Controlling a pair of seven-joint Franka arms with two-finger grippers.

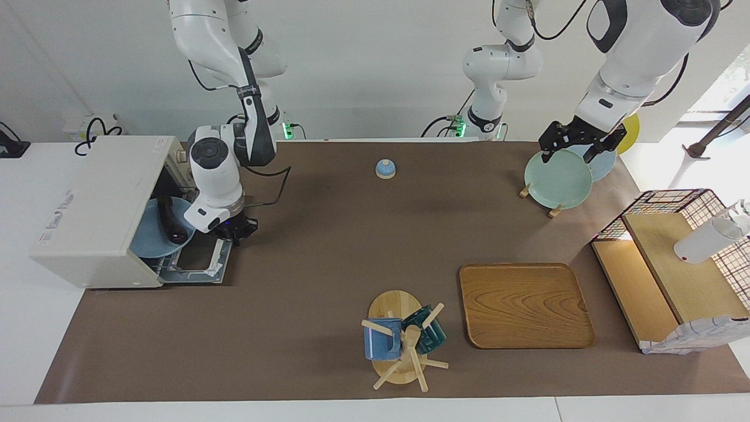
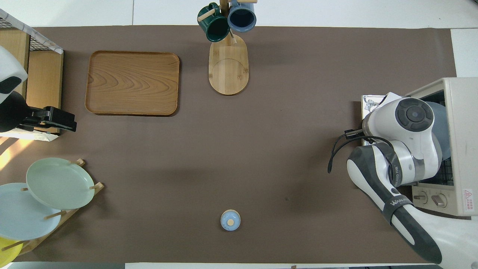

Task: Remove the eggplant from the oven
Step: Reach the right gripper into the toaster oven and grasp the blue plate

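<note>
The cream-white oven [image 1: 94, 211] [image 2: 463, 142] stands at the right arm's end of the table. Its door [image 1: 196, 265] lies folded down flat on the table. A blue plate [image 1: 153, 243] [image 2: 442, 127] sticks out of the oven's mouth, and the dark eggplant [image 1: 170, 220] lies on it. My right gripper [image 1: 234, 232] is shut on the handle at the door's outer edge. From overhead the right arm hides both the gripper and the eggplant. My left gripper [image 1: 571, 153] [image 2: 71, 125] hangs open and waits beside the plate rack, holding nothing.
A plate rack with a green plate [image 1: 556, 179] stands at the left arm's end, beside a wire-and-wood shelf [image 1: 674, 269]. A wooden tray [image 1: 524, 305] and a mug tree [image 1: 401, 340] sit farther out. A small blue lid [image 1: 385, 169] lies near the robots.
</note>
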